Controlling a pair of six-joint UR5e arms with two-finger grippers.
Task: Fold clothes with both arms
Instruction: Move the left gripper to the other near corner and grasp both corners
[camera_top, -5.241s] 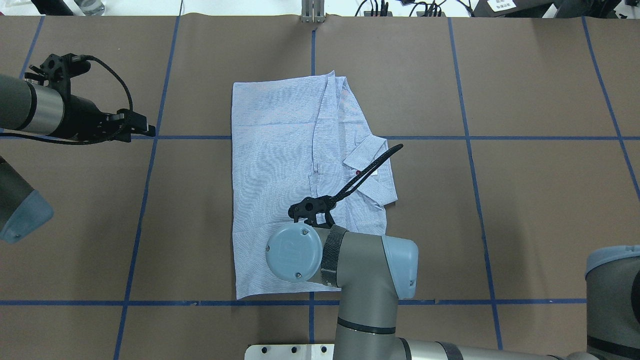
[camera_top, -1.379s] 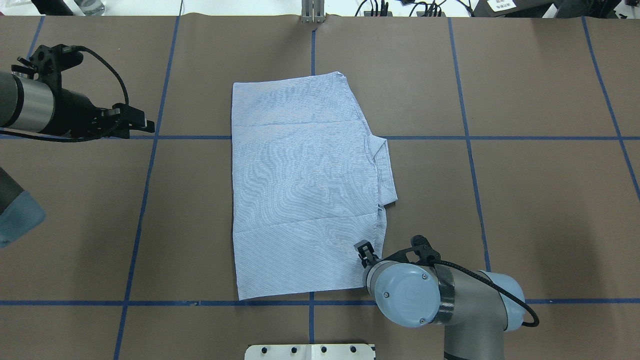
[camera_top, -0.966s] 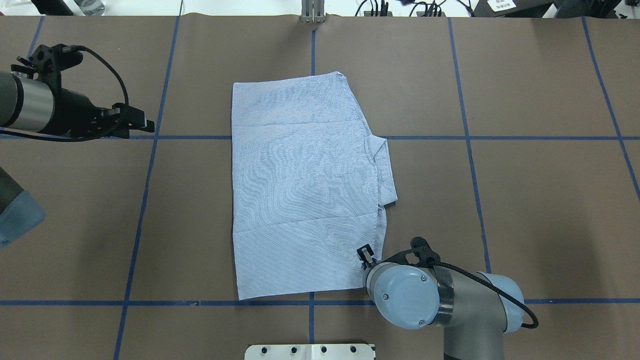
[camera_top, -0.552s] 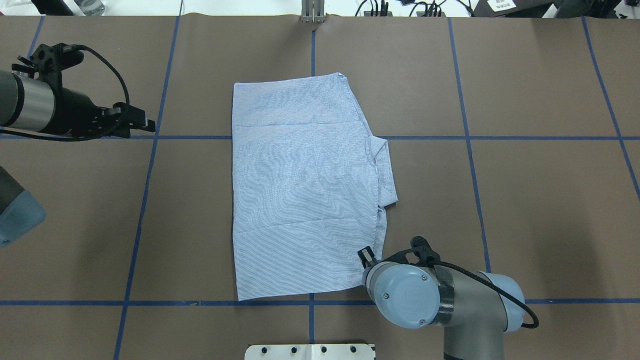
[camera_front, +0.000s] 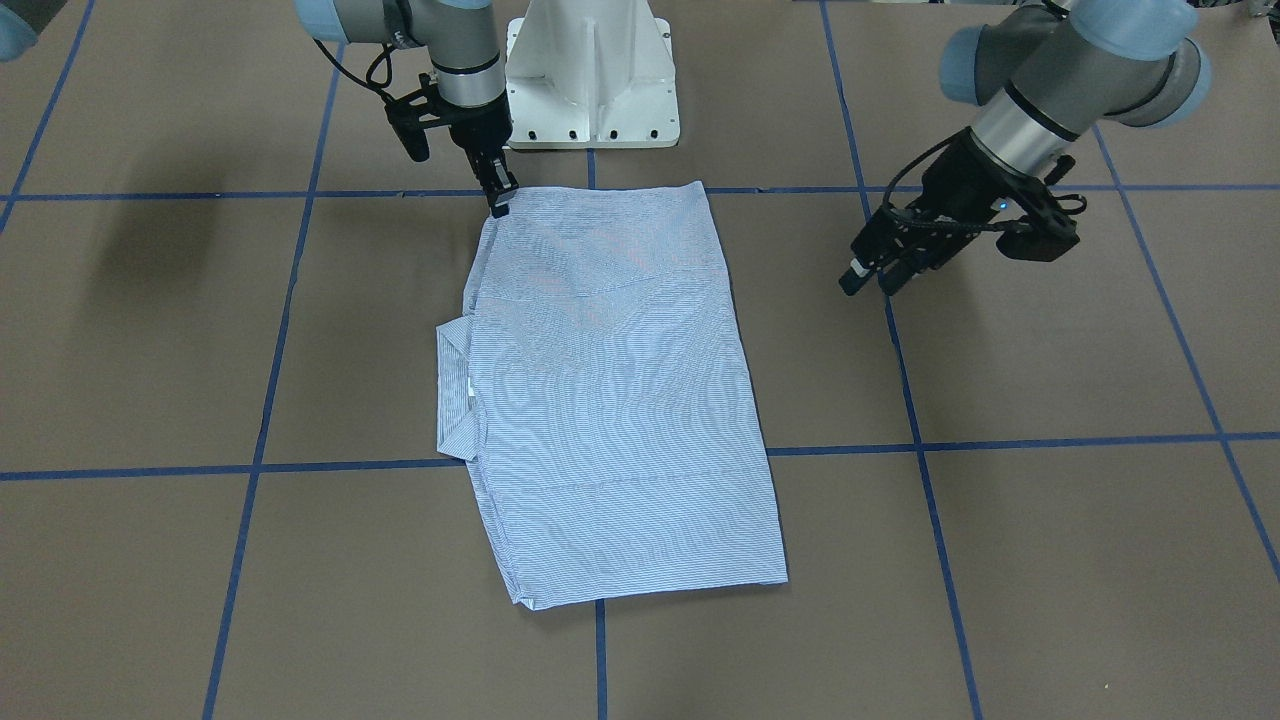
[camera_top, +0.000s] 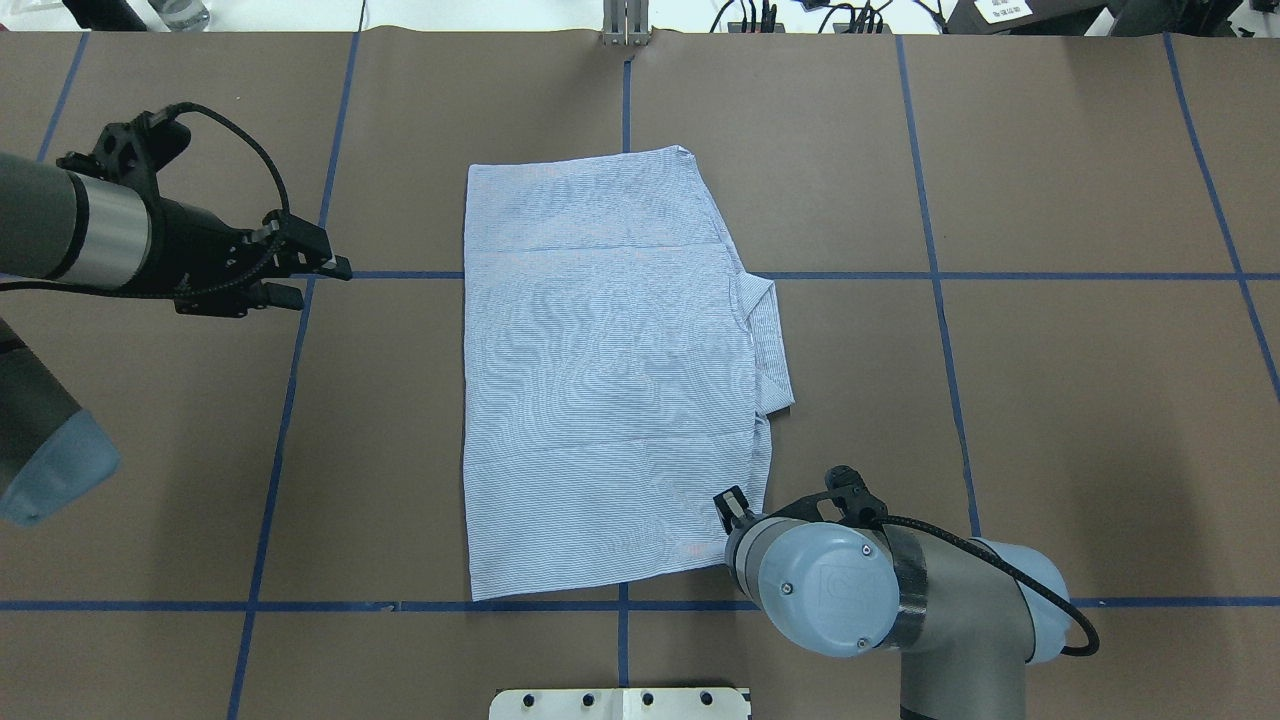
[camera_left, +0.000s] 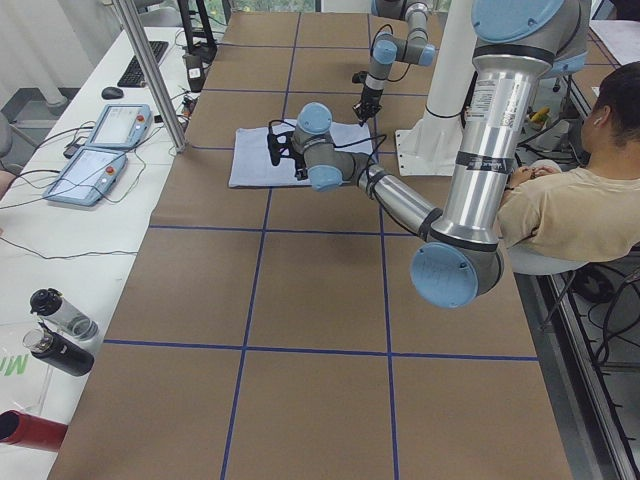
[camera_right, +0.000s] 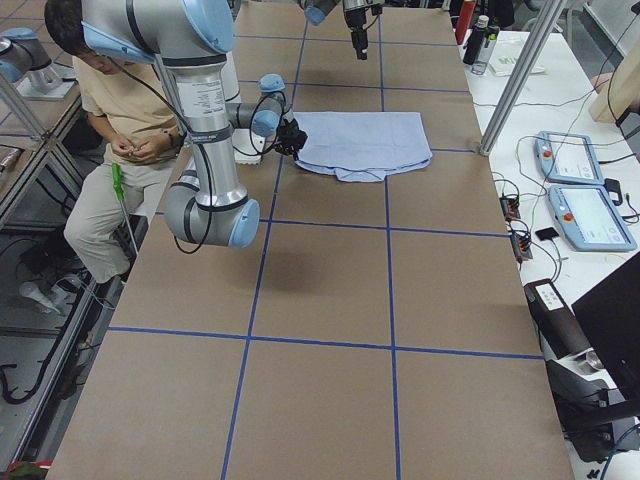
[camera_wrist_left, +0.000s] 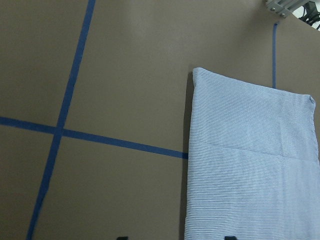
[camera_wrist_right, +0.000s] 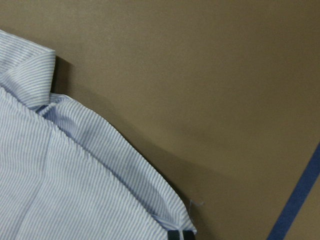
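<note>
The shirt lies folded flat at the centre of the table. The right gripper is pinched together on the shirt corner nearest the robot's base. The left gripper hangs beyond the shirt's left edge, well apart from it, fingers spread.
</note>
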